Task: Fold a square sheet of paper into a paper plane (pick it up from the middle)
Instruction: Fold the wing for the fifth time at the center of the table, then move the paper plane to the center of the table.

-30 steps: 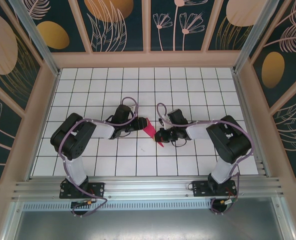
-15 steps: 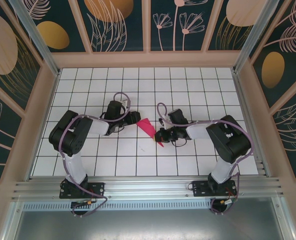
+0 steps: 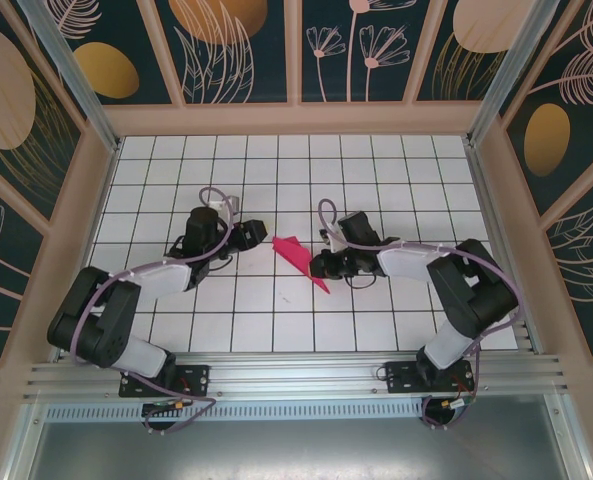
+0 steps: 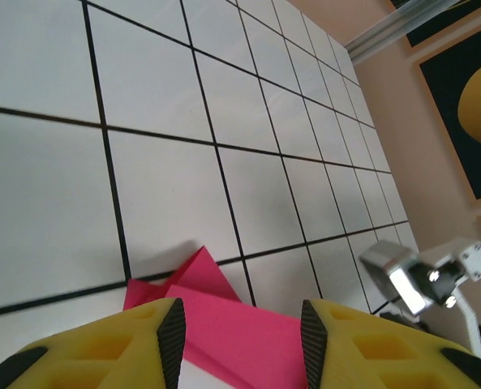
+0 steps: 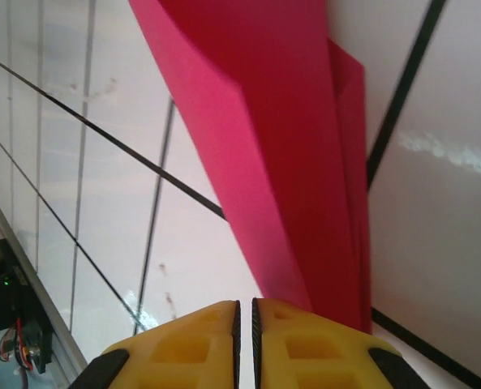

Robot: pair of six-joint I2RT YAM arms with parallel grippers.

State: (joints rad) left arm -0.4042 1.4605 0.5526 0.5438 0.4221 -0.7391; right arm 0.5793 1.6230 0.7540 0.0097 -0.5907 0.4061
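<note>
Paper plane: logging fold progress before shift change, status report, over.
Left pincer open, at the paper plane's far end. Right pincer shut at its right edge, grip unclear. Plane folded, lying on the tiles. No obstruction seen.

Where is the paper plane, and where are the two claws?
paper plane [image 3: 298, 256]: top view, middle of its folded body.
left claw [image 4: 240, 324]: left wrist view, gap between its yellow fingertips.
right claw [image 5: 244, 312]: right wrist view, slit between its shut fingertips.

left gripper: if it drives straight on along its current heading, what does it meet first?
The paper plane. It lies on the tiles just ahead of the open left gripper, its near end showing between the fingertips. Height above it is unclear, so the gripper might skim over.
</note>
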